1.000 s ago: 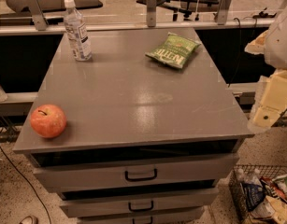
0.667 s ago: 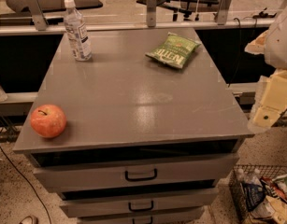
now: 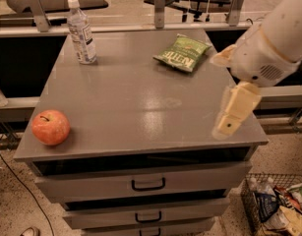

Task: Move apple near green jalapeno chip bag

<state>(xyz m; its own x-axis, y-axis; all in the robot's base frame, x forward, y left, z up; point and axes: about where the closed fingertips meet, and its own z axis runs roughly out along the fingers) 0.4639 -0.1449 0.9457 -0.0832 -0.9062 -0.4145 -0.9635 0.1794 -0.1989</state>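
Tabletop [image 3: 140, 87] comes first: one flat gray surface capping one cabinet, with three drawer fronts [image 3: 91, 187] stacked below it, each carrying a dark handle, the lowest cut off by the picture's edge. One robot arm [image 3: 276, 38], pale and bulky, reaches in from the upper right of the view. Its single pincer [image 3: 228, 124] hangs downward over the near right corner of the tabletop, holding nothing; it is fully open. It is well apart from all three items on the surface. One wire basket [image 3: 250, 200] sits on the floor at the lower right, beside the cabinet, with crumpled packets inside. One clear water bottle [image 3: 81, 32] with a white cap stands upright near the far left corner. One green jalapeno chip bag [image 3: 182, 53] lies flat toward the far right of the tabletop, white lettering facing up. One apple [image 3: 50, 127], orange-red with a short dark stem, rests at the near left corner close to the front edge, well apart from the bag, roughly the whole diagonal of the surface between them.
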